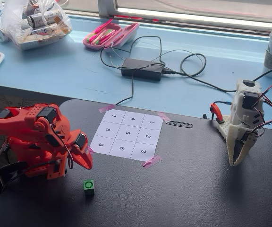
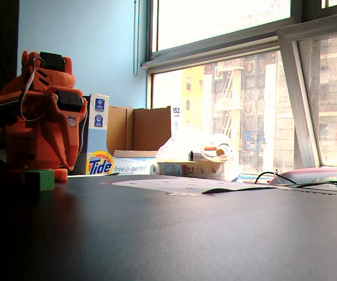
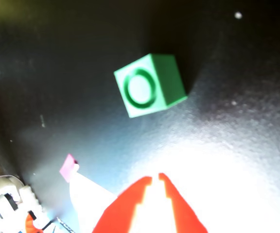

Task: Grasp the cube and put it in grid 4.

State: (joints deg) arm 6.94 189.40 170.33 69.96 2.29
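Note:
The green cube (image 1: 89, 187) sits on the black table in front of the numbered sheet, its dark ring mark facing up. It also shows in the wrist view (image 3: 149, 85) and at the left of the low fixed view (image 2: 40, 180). Grid 4 (image 1: 133, 119) is the middle cell of the sheet's far row, and it is empty. My orange gripper (image 1: 85, 163) hangs folded a little above the table, behind and left of the cube, apart from it. In the wrist view my gripper (image 3: 155, 178) shows its tips nearly touching and holds nothing.
A white second arm (image 1: 242, 127) stands at the right of the table. Pink tape scraps (image 1: 152, 161) hold the sheet's corners; one shows in the wrist view (image 3: 68, 167). A power adapter (image 1: 142, 69) with cables, a pink case (image 1: 110, 34) and a bag lie on the blue ledge behind.

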